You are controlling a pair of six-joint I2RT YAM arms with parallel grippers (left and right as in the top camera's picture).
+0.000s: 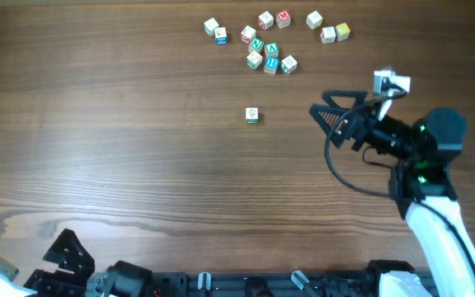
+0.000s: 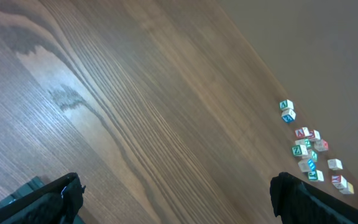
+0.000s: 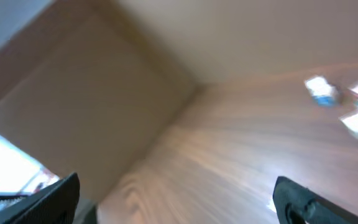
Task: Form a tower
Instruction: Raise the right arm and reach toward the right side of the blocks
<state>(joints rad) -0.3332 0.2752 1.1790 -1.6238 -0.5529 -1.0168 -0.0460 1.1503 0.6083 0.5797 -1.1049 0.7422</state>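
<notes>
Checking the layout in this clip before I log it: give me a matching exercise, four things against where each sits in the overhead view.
Things:
A. left gripper
B. right gripper
C. lone cube
D. yellow-sided cube

Places:
1. right end of the far group of cubes
2. bottom-left corner of the view
3. alone, near the centre of the table
4. above the table's right side

Pairs: A-2, B-4, C-3, D-1
</notes>
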